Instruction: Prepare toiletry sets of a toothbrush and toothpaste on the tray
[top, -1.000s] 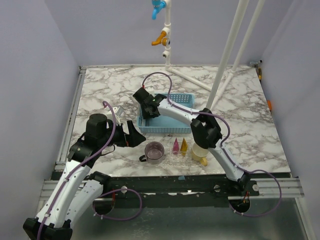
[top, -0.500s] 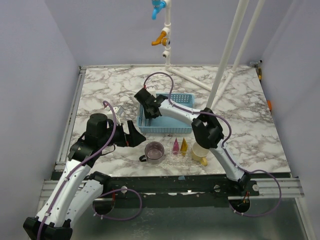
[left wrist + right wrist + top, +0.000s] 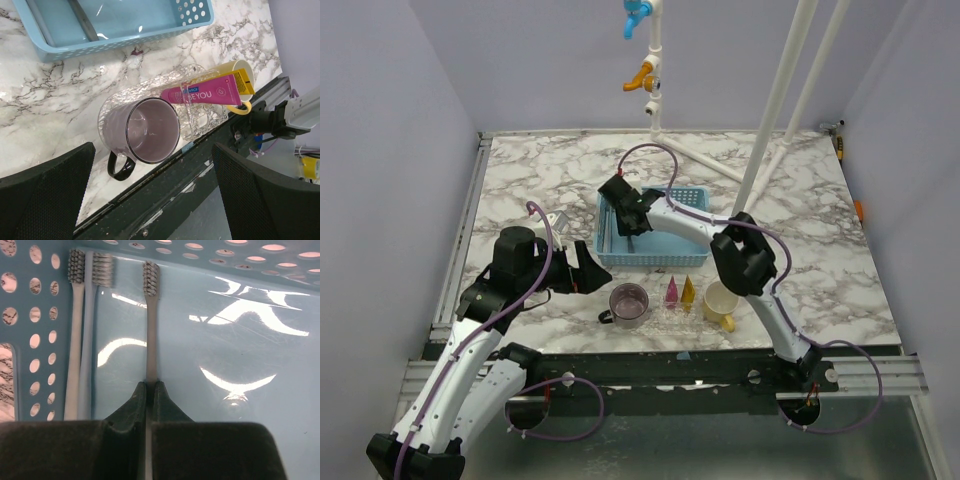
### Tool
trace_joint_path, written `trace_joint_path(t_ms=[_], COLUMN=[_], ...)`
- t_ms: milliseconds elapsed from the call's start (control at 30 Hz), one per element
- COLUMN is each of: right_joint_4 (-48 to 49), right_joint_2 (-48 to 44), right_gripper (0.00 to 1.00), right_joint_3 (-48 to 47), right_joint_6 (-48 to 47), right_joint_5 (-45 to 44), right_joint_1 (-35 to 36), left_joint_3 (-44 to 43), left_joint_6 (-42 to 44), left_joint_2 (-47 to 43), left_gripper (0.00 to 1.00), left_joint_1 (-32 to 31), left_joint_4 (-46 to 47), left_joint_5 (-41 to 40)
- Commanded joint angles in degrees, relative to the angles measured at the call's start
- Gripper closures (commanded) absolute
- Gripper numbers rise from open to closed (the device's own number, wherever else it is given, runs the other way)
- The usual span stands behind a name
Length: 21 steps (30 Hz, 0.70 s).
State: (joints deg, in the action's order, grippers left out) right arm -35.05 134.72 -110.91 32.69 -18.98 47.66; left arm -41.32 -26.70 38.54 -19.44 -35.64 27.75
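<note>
The right pincer [image 3: 150, 390] is inside the light-blue mesh basket [image 3: 692, 196] and is closed on the handle of a toothbrush [image 3: 150, 315]. This toothbrush lies flat on the basket floor with its bristle head pointing away from the pincer. Two further toothbrushes [image 3: 75, 320] lie side by side along the perforated basket wall, just beside the gripped one and parallel to it. The left pincer [image 3: 584, 272] hangs above the table [image 3: 540, 180] with its jaws fully apart and nothing between them, facing the tray [image 3: 200, 71]. The clear tray sits near the front edge of the table, in front of the basket. The magenta toothpaste tube [image 3: 671, 291] and the yellow toothpaste tube [image 3: 688, 290] are on the tray, side by side. A purple mug [image 3: 150, 131] stands at the tray end nearer the left arm. A yellow mug [image 3: 720, 300] stands just beside the opposite end.
</note>
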Motion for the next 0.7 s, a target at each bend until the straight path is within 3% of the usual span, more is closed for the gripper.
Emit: trace_joint_path(t_ms=[0,300,667], right_joint_4=[-2.36,-1.09,4.58], right_joint_2=[-2.26,-7.64,-19.54], right_gripper=[1.00,1.00,1.00], right_joint_3=[0.12,-0.52,7.28], right_joint_6=[-1.59,-4.66,-8.37], right_joint_5=[-1.58,-4.01,-4.33], right_joint_1=[-0.94,-0.94,-0.99], left_joint_3=[0.80,0.76,0.29], left_joint_6=[0.21,0.17,-0.15], left_joint_2=[-0.16,-0.17,0.13], left_gripper=[0.01,0.01,0.01], left_joint_1=[0.37,0.37,0.33], left_joint_4=[1.01,0.98,0.83], left_joint_5=[-0.76,-0.94,-0.85])
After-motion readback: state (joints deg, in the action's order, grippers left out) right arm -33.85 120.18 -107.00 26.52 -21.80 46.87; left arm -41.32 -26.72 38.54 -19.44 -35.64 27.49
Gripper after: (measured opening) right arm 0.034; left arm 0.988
